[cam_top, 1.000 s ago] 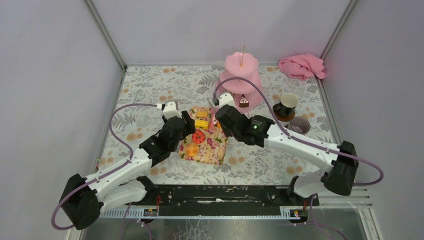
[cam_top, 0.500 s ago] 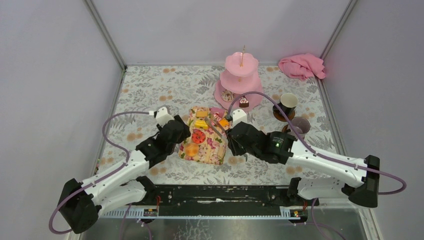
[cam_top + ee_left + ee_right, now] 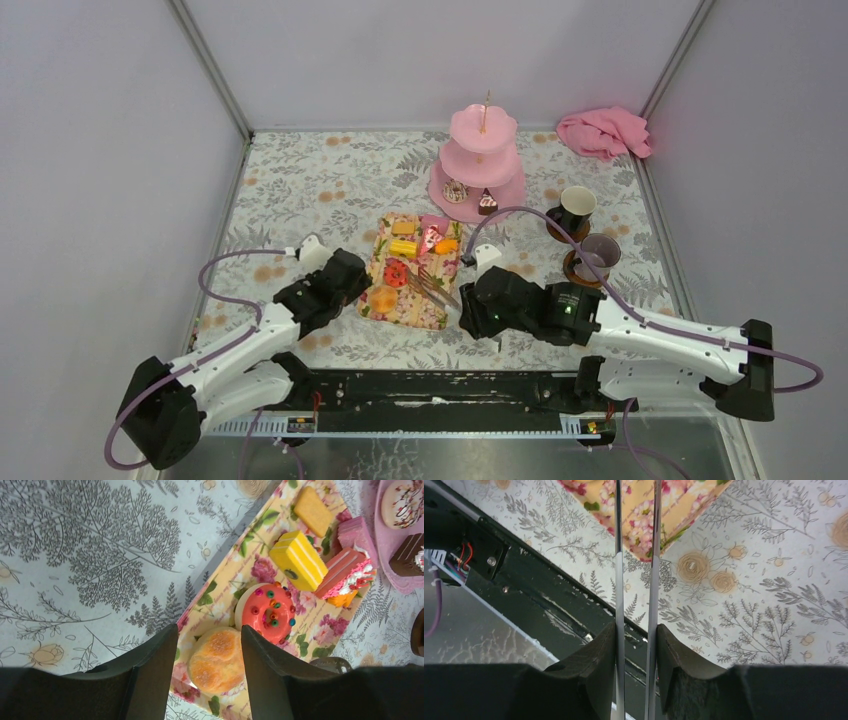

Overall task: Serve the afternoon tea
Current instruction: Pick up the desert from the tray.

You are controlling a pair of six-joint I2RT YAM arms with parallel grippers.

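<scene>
Toy cakes lie on the floral tray [image 3: 425, 312]: an orange bun [image 3: 383, 299], a red donut [image 3: 396, 273], a yellow cake [image 3: 403, 248] and a pink cake [image 3: 432, 238]. My left gripper [image 3: 352, 275] is open at the tray's left edge; in its wrist view the gripper [image 3: 208, 628] has the bun [image 3: 218, 659] between its fingers, apart from both. My right gripper [image 3: 470, 300] is shut on metal tongs [image 3: 432, 288], whose tips lie over the tray's near right; its wrist view shows the gripper [image 3: 636, 626] and the tongs [image 3: 618, 555]. The pink stand [image 3: 483, 160] holds a donut [image 3: 455, 190] and a chocolate cake [image 3: 487, 202]. The black mug [image 3: 575, 208] and grey mug [image 3: 600, 252] stand to the right.
A pink cloth [image 3: 603, 132] lies at the back right corner. Grey walls enclose the floral table cover on three sides. The black rail with the arm bases [image 3: 440, 385] runs along the near edge, just below my right gripper.
My right arm has pulled back from the stand towards the near edge, carrying the tongs. My left arm has drawn slightly back and left, along the tray's left edge.
</scene>
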